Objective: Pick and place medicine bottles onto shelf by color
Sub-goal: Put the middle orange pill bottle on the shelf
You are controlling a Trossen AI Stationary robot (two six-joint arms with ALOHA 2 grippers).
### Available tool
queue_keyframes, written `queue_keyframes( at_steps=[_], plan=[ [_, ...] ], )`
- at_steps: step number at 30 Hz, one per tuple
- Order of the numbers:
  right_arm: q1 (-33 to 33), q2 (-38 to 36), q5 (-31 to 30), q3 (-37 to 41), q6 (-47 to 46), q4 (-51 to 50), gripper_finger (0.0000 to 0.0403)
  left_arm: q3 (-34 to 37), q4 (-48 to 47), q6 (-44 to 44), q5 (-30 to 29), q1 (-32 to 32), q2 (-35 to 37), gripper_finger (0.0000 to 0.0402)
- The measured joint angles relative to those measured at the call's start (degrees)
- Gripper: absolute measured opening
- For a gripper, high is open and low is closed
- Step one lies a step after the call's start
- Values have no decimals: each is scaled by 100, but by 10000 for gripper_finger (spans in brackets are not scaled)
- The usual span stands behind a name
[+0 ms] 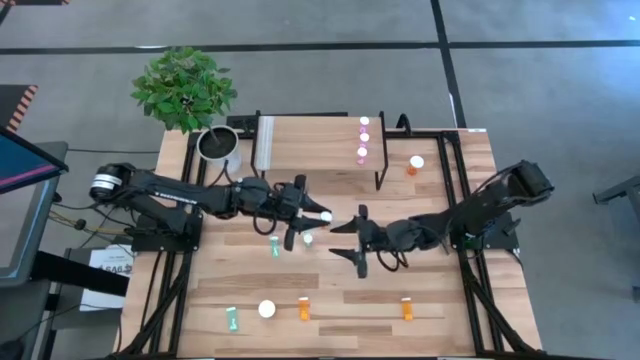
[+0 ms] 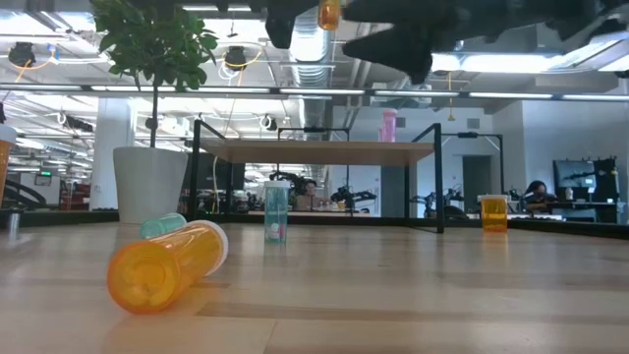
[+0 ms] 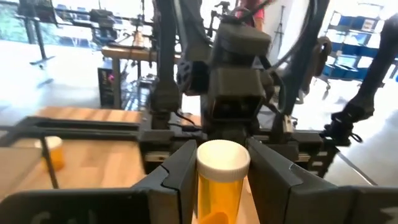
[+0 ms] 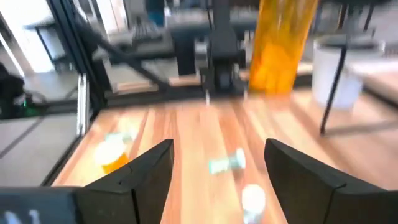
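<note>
My left gripper (image 1: 312, 215) hovers over the table's middle, shut on an orange medicine bottle (image 3: 219, 193) with a white cap (image 1: 326, 215). My right gripper (image 1: 348, 242) is open just right of it, touching nothing; in its wrist view (image 4: 217, 174) the held orange bottle (image 4: 283, 43) shows ahead. The shelf (image 1: 310, 150) stands at the far side and carries three pink bottles (image 1: 363, 137) along its right end. A teal bottle (image 1: 274, 247) and a white-capped one (image 1: 308, 238) sit on the table below the grippers. My left gripper pinches the orange bottle's body (image 3: 217, 199) between its two fingers (image 3: 177, 177), just below the white cap (image 3: 222, 157). The bottle is held upright across the fingers at their tips, its cap end up. It is lifted clear of the table (image 2: 329, 14).
An orange bottle (image 1: 415, 163) stands right of the shelf. Along the near edge lie a teal bottle (image 1: 231, 318), a white-capped one (image 1: 266, 309) and two orange ones (image 1: 304, 308) (image 1: 407, 308). A white plant pot (image 1: 218, 145) stands left of the shelf.
</note>
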State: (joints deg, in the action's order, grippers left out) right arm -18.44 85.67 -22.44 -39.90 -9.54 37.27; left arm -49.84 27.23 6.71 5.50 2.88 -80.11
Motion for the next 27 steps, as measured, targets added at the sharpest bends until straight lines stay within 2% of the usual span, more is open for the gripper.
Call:
queue_keyframes(
  at_steps=[5,7,11,14,21,27],
  plan=[
    [-121,-562,-199,0,-674,-1384,275,0,-73,-177,-121,-270,113,102],
    [-357,-663,-785,0,-651,-1589,275,0,-87,-262,-171,-441,113,103],
    [-1009,-831,-2351,78,-174,-1479,276,0,-91,-241,-173,-790,113,103],
    [-1331,-1008,-3058,81,-69,-1624,276,0,-3,-284,-169,-1039,113,103],
    [-1617,-1115,-3479,87,-63,-1590,276,-494,-489,-451,-126,-1659,16,103],
    [-1791,-1115,-3464,85,392,-1050,276,-877,-519,-717,-179,-2090,-138,103]
  ],
)
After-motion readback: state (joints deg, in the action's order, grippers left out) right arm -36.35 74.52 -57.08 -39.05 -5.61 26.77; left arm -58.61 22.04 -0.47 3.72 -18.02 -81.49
